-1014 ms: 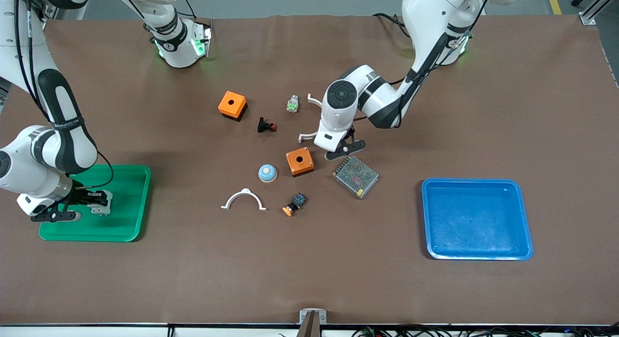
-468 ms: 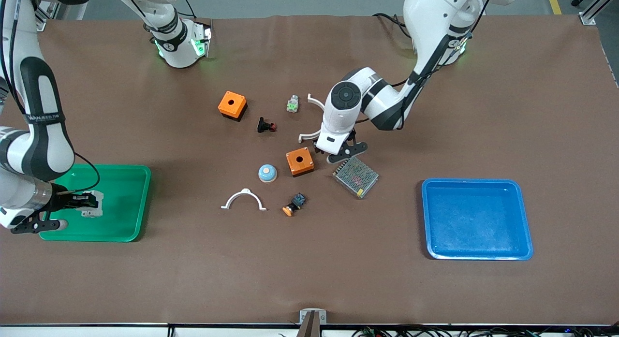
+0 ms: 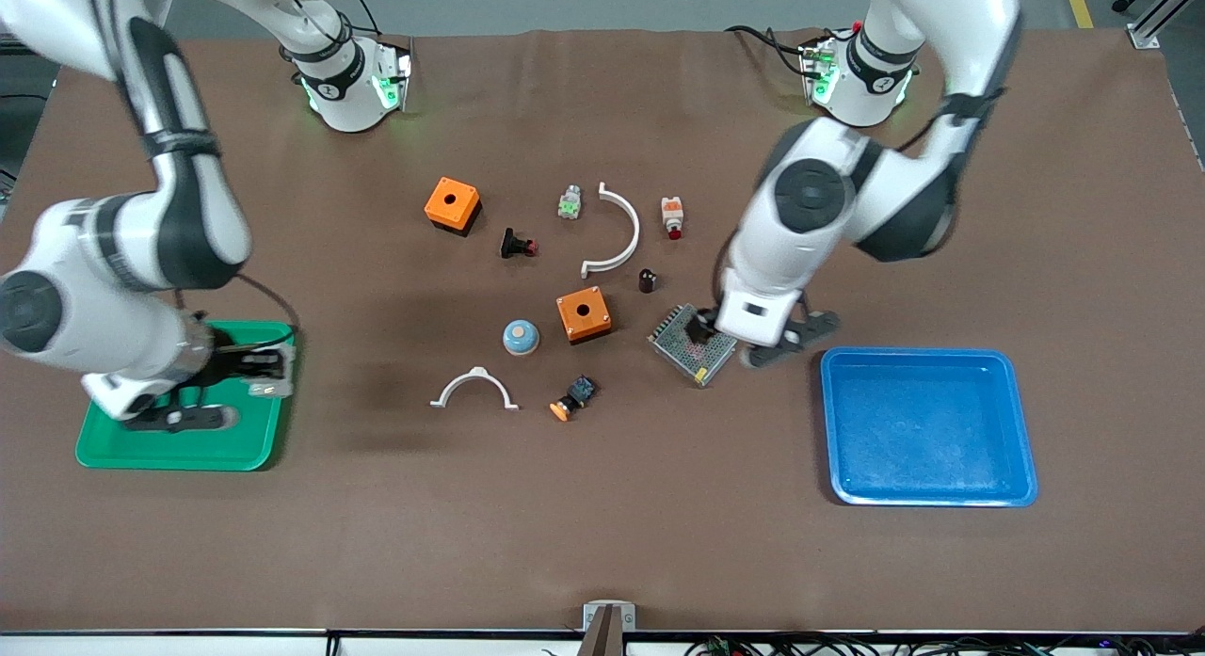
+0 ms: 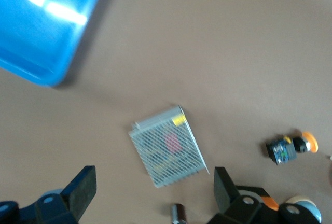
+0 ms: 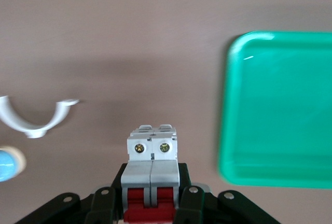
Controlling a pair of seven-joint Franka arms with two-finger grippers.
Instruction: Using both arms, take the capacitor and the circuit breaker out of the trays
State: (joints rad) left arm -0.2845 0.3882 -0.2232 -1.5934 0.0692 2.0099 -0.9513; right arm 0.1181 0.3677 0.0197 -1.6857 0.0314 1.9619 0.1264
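The capacitor (image 3: 647, 280) is a tiny black cylinder standing on the table between a white arc clip and a mesh box. It also shows in the left wrist view (image 4: 179, 214). My left gripper (image 3: 727, 342) is open and empty over the mesh box's edge, beside the blue tray (image 3: 927, 355). Its wide-apart fingers (image 4: 83, 189) show in the left wrist view. My right gripper (image 3: 247, 374) is shut on the breaker (image 3: 267, 372), a white block with red levers, over the green tray's (image 3: 169, 463) edge toward the table's middle. The right wrist view shows the breaker (image 5: 152, 154) held.
A mesh box (image 3: 692, 344), two orange boxes (image 3: 452, 204) (image 3: 584, 315), a black push button (image 3: 518, 245), a white-green module (image 3: 569, 204), a white-orange module (image 3: 671, 216), two white arc clips (image 3: 617, 232) (image 3: 474, 389), a blue dome (image 3: 521, 336) and an orange-tipped button (image 3: 571, 397) crowd the middle.
My left arm swung from beside the capacitor toward the blue tray, uncovering the capacitor and white-orange module. My right gripper carried the breaker toward the green tray's edge nearest the table's middle.
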